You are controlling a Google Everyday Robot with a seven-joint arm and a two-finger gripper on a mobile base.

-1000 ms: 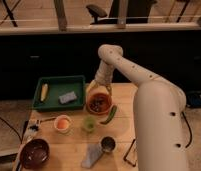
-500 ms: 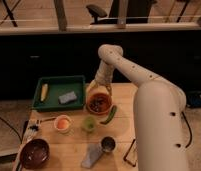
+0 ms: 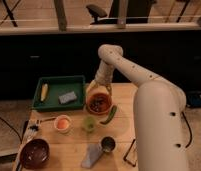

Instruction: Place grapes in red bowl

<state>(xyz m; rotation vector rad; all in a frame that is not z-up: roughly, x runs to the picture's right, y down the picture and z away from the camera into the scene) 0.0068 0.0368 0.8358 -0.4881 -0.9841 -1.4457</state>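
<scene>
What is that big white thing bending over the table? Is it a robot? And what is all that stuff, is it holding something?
Yes, it is a robot. The big white tube is its arm. There is only one picture, looking down on a wooden table; where the camera sits I cannot tell. At the end of the arm is its pincer, the part it grabs with, and it hangs just above the red bowl. The dark grapes seem to lie inside that bowl. I cannot see whether the pincer holds anything. Beside the bowl lies a long green pepper. There is also a green tray, a small pale bowl, a green cup, a dark brown bowl and a metal cup.
</scene>
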